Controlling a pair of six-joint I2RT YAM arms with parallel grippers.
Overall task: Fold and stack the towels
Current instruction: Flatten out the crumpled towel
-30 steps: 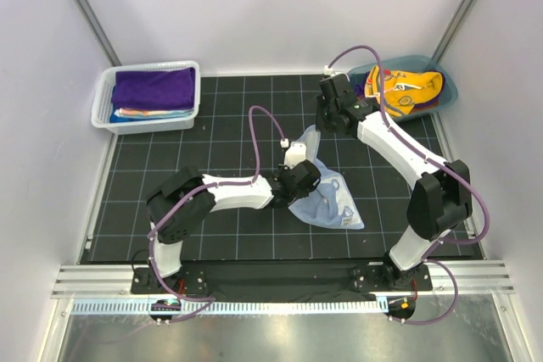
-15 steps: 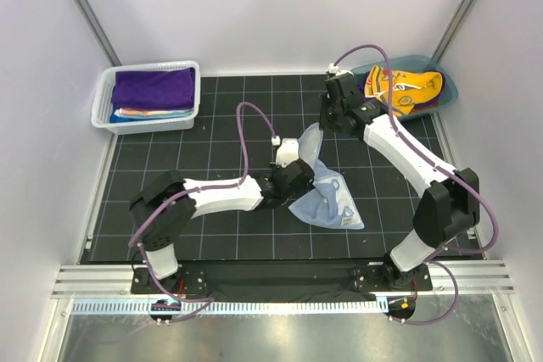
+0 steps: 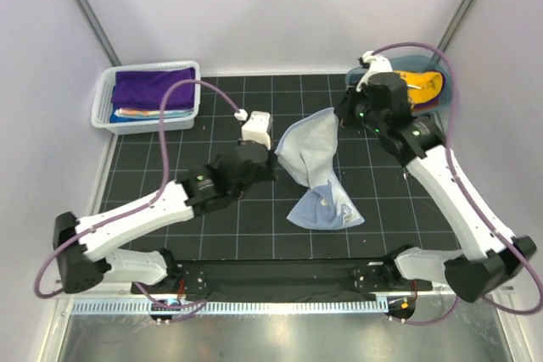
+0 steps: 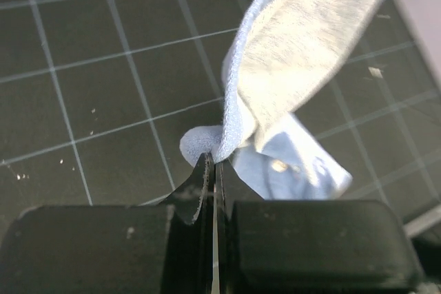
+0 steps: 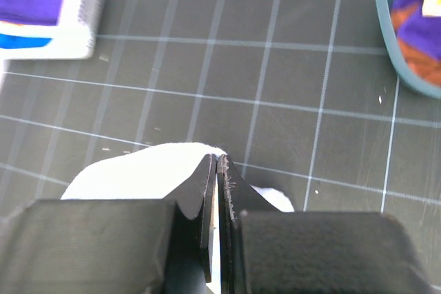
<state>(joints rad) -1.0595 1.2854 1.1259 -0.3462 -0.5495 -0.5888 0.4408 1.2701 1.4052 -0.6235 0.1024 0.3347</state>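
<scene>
Left gripper (image 4: 212,164) and right gripper (image 5: 216,161) each clench 1 corner of the light blue towel (image 3: 312,158), partly lifted.

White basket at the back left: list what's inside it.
A folded purple towel lies on top in the white basket. Beneath it, orange and light blue edges peek out at the near side; the rest of those cloths is covered.

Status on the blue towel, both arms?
Left gripper shut on light blue towel. Right gripper shut on a neighbouring corner. Lower end on mat. Basket and tub stand apart.
</scene>
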